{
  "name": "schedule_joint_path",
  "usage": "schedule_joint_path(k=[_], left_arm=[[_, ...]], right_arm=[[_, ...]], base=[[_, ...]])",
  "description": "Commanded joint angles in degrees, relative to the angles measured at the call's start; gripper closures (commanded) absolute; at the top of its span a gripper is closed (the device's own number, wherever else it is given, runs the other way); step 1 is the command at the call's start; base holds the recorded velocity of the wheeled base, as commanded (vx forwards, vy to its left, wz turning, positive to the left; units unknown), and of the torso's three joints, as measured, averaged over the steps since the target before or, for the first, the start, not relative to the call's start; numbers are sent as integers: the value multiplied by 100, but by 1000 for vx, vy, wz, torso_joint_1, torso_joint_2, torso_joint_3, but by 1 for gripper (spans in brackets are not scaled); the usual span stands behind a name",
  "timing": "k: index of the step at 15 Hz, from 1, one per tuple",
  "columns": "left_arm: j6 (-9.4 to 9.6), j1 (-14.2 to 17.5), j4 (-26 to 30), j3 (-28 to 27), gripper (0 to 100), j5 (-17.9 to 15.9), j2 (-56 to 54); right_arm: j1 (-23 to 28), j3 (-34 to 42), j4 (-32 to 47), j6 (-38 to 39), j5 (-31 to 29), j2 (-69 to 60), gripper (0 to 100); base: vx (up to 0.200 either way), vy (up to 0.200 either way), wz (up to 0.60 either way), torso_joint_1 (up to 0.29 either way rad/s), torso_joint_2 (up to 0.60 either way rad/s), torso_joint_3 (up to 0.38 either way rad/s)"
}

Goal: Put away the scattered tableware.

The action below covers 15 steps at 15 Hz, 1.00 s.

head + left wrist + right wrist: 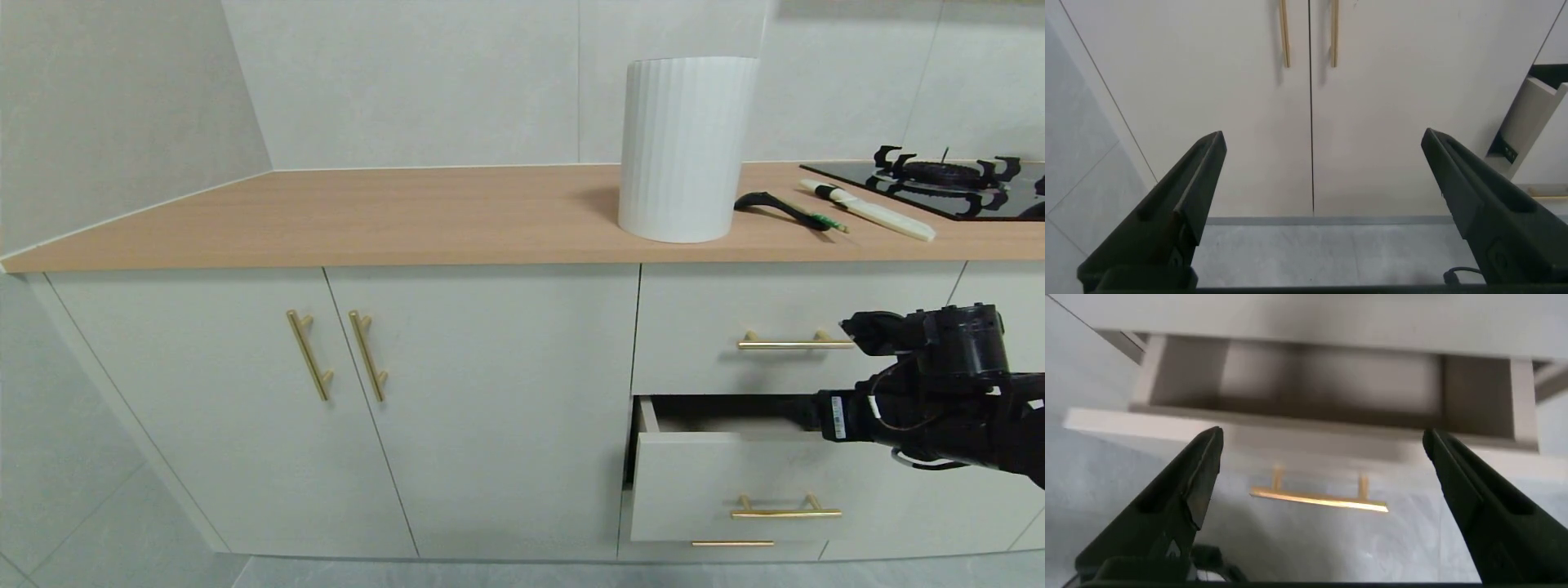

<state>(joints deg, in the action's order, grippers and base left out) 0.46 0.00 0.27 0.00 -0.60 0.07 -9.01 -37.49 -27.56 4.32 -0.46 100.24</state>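
On the wooden countertop (367, 216) lie a black spoon (771, 204), green chopsticks (826, 220) and a long white utensil with a black band (873, 212), all just right of a tall white ribbed container (684, 147). Below them a drawer (718, 482) is pulled out, and its inside (1331, 376) looks bare. My right gripper (829, 415) (1323, 441) hangs open just in front of and above the drawer front, with nothing between its fingers. My left gripper (1323, 143) is open and empty, low down, facing the double cabinet doors (1310, 106).
A black gas hob (947, 184) sits at the counter's right end. Gold handles mark the cabinet doors (309, 355) and the closed top drawer (796, 343). The open drawer's handle (1319, 502) is below my right gripper. Tiled walls enclose the counter at the back and left.
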Motion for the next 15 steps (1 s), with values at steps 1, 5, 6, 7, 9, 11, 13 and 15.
schedule_joint_path(k=[1,5,6,7,9,11,13,15], left_arm=[[-2,0,0,0,0,-2,1],[-2,0,0,0,0,-2,1],[-2,0,0,0,0,-2,1],[-2,0,0,0,0,-2,1],[-2,0,0,0,0,-2,1],[6,0,0,0,0,-2,1],[-2,0,0,0,0,-2,1],[6,0,0,0,0,-2,1]], right_arm=[[-224,-48,-12,149,-42,276,0],[-417,-250,-179,562,-543,874,0],[-417,-224,-373,562,-560,971,0],[-417,-189,-698,562,-657,1155,0],[-417,-171,-970,570,-771,1358,0],[-409,-163,-1234,562,-806,1648,0],[-409,-163,-1462,544,-815,1867,0],[-400,-171,-1533,544,-859,1938,0]], base=[[0,0,0,0,0,0],[0,0,0,0,0,0],[0,0,0,0,0,0],[0,0,0,0,0,0],[0,0,0,0,0,0],[0,0,0,0,0,0],[0,0,0,0,0,0],[0,0,0,0,0,0]])
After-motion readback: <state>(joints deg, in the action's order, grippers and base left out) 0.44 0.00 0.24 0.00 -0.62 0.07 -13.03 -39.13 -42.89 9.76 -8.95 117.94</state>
